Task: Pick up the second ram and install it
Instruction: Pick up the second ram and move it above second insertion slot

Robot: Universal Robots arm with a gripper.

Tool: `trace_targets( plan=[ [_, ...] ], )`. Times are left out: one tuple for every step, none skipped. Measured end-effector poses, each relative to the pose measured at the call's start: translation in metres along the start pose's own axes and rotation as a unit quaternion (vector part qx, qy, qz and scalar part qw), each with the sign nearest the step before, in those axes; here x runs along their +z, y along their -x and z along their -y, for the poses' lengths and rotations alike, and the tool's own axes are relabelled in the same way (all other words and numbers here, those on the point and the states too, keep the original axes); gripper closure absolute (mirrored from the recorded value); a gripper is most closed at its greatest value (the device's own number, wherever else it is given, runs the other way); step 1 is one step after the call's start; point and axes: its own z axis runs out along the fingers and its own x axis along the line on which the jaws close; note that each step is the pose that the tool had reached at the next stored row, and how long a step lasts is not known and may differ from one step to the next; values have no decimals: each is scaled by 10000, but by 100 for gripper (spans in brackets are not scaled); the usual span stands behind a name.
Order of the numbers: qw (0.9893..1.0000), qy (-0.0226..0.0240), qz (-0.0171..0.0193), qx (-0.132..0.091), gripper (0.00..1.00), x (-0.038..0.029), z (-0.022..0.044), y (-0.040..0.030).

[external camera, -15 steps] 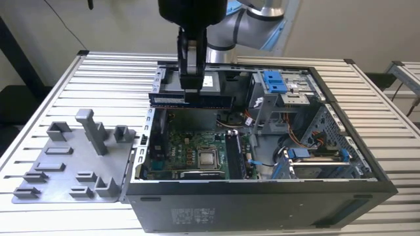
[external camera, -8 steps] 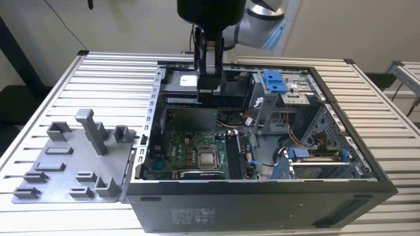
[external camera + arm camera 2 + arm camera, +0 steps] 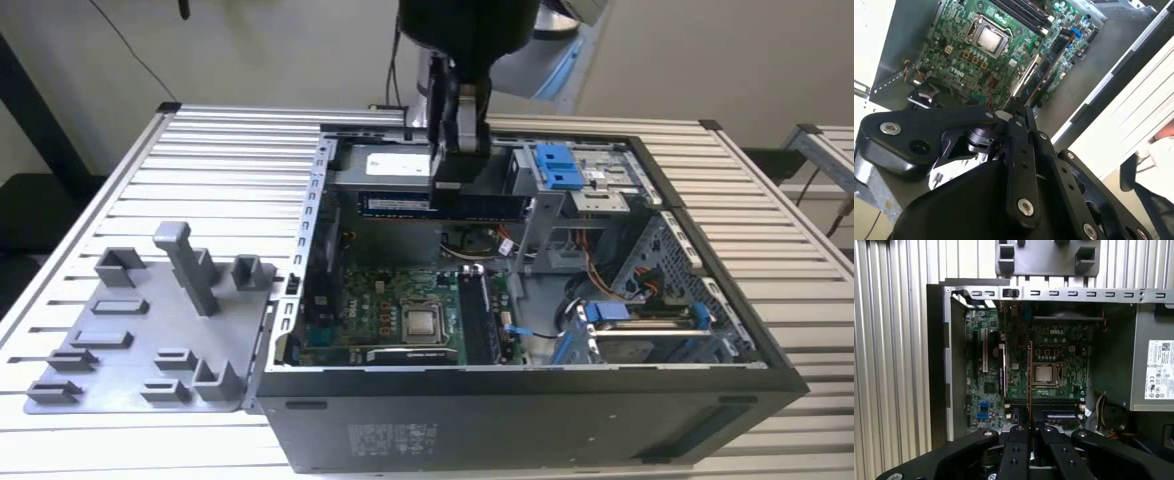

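Grey plastic fixture tray (image 3: 147,340) by the table edge at the exterior view's left, open black computer case (image 3: 534,400) beside it. Near the case's far edge, black gripper (image 3: 454,185) pinching the thin blue circuit-board second ram (image 3: 398,205) above the green motherboard (image 3: 400,320).

Exterior view. The table (image 3: 227,150) carries the case (image 3: 534,420), which lies from centre to lower right of the frame, and the fixture plate (image 3: 127,365), at lower left, just beside the case's wall. In the case, the motherboard (image 3: 387,300) lies at centre with the CPU (image 3: 424,322) on it, and the drive cage (image 3: 567,170) lies to the upper right of centre. The gripper (image 3: 454,178), at upper centre, clamps the ram (image 3: 400,204) above the motherboard.
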Motion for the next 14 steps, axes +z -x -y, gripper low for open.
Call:
trace_targets(
  plan=[
    [10000,0,0,0,86,0,25,0],
    [10000,1,0,0,86,0,51,1],
    [10000,1,0,0,86,0,76,1],
    [10000,1,0,1,86,0,101,1],
    [10000,2,0,0,86,0,127,2],
    [10000,2,0,0,86,-1,152,2],
    [10000,3,0,0,86,-1,179,2],
    [10000,3,0,0,86,-1,203,3],
    [10000,3,0,0,86,-1,226,3],
    [10000,3,0,1,86,-1,249,3],
    [10000,4,0,1,86,-1,266,4],
    [10000,4,0,0,86,-2,274,3],
    [10000,4,0,0,86,-2,278,4],
    [10000,4,0,0,86,-1,282,4]
  ],
)
